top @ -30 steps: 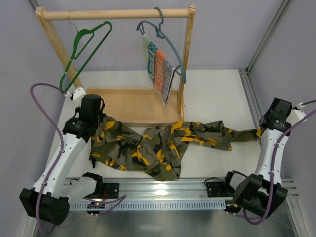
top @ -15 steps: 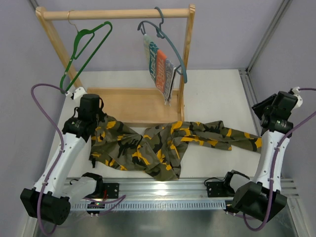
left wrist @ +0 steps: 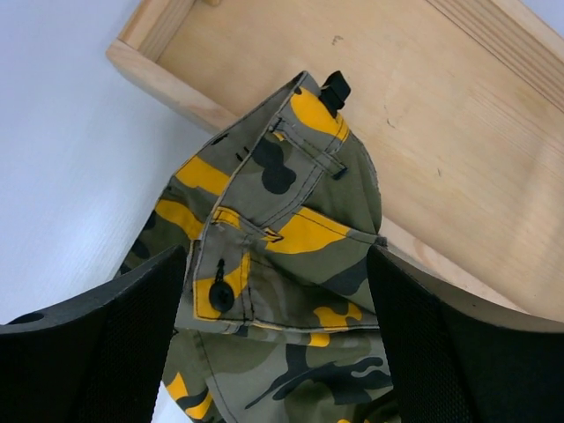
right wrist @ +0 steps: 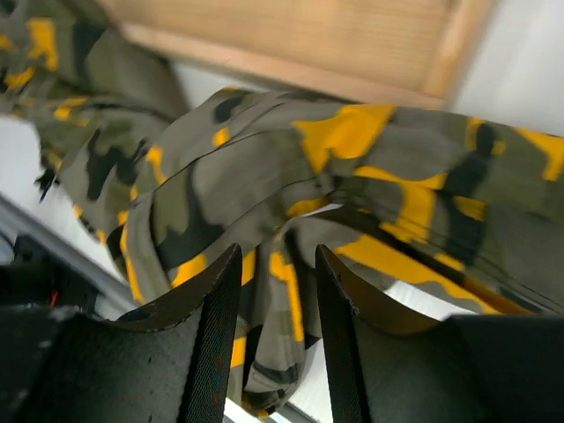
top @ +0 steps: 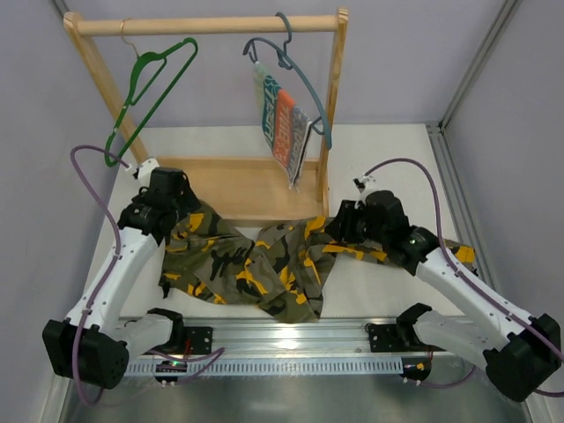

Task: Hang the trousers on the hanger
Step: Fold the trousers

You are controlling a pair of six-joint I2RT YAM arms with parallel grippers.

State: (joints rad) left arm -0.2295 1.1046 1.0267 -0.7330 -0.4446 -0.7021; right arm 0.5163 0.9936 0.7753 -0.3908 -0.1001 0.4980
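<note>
**Left end effector** (left wrist: 275, 260): fingers (left wrist: 97, 335) spread wide, clamping nothing. It hovers over the waist end of the trousers (top: 264, 264).
- Between the fingers lie the waistband, a belt loop and a dark button (left wrist: 220, 296). A black tab (left wrist: 335, 86) shows at the far tip.
- Just beyond it, the waist corner laps onto the wooden base board (left wrist: 432, 115) of the rack. The board's front edge runs diagonally under the cloth.
- To its left is bare white tabletop (left wrist: 70, 159).

**Right end effector** (right wrist: 278, 256): fingers parted by a narrow gap, nothing pinched between them.
- Camouflage folds lie beneath and ahead of it, and the base board's front edge is just beyond them.
- In the top view it sits well above the middle of the trousers, in front of the rack's right post (top: 332, 106).
- Behind it, one leg runs back under the arm, and its cuff (top: 463, 256) shows on the far side.

**Hanger** (top: 154, 88): green, tilted, hooked on the wooden rail (top: 207, 25). It is high up and beyond the left end effector, well apart from the trousers, with nothing on it.

**Other items:** a grey-blue hanger (top: 300, 79) is on the same rail, above and beyond the right end effector. It carries a striped cloth (top: 284, 123). The marks on that cloth are too small to read.

**Room:**
- There is open tabletop to the right of the right end effector and past the right post.
- On the near side, the trousers' lower fold stops just short of the aluminium rail (top: 291, 339).
</note>
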